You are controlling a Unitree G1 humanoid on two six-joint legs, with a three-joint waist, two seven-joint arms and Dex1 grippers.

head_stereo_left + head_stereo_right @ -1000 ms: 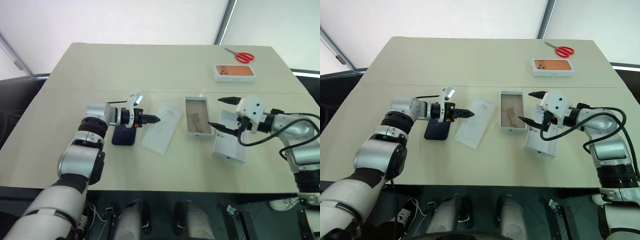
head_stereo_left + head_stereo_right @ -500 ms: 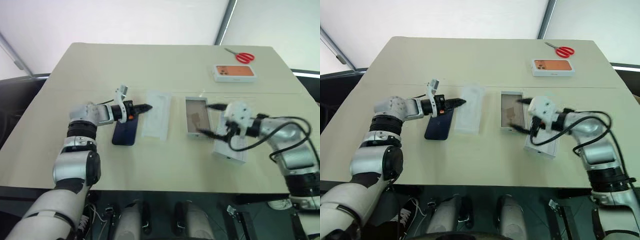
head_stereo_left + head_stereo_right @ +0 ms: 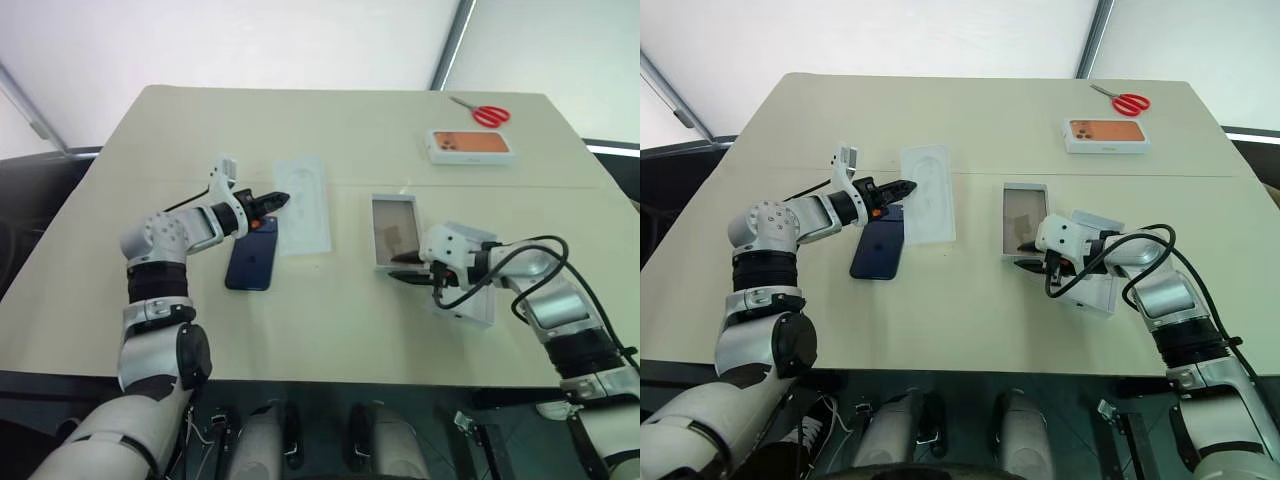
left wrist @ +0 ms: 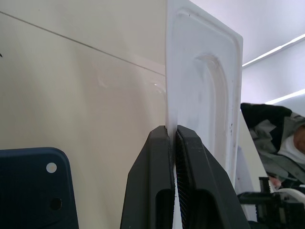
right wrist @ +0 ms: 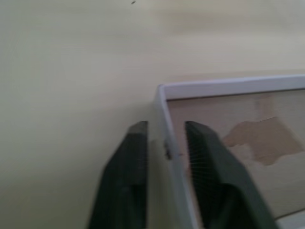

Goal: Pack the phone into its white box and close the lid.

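With the phone (image 3: 252,264) unpacked on the desk (image 3: 330,130) toward its left edge, the left pincer (image 3: 281,198) pinched the white insert (image 3: 305,203), while the right pincer (image 3: 397,267) was closing on the near wall of the empty white box (image 3: 396,232) mid-desk, the lid (image 3: 470,290) off

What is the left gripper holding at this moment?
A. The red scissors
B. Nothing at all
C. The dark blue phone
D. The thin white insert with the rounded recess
D: in the left wrist view, the left gripper is shut on the edge of the thin white insert, while the phone lies flat on the table beside it.
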